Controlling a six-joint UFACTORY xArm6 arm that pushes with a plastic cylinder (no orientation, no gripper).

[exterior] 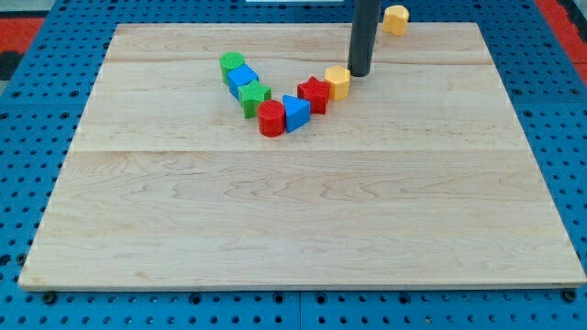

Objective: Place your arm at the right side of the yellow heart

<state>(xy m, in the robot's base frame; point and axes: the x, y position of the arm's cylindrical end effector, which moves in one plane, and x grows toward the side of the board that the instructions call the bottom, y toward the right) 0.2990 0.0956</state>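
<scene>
My tip [359, 74] rests on the wooden board [303, 229] near the view's top. It is just right of a yellow block [337, 82], almost touching it; I cannot make out that block's shape. A second yellow block [395, 19], rounded and possibly the heart, lies at the board's top edge, up and to the right of my tip and apart from it.
A V-shaped chain of blocks runs left from the near yellow block: red star [314, 93], blue triangle [295, 112], red cylinder [271, 119], green star [254, 95], blue block [242, 78], green cylinder [232, 63]. A blue pegboard [569, 137] surrounds the board.
</scene>
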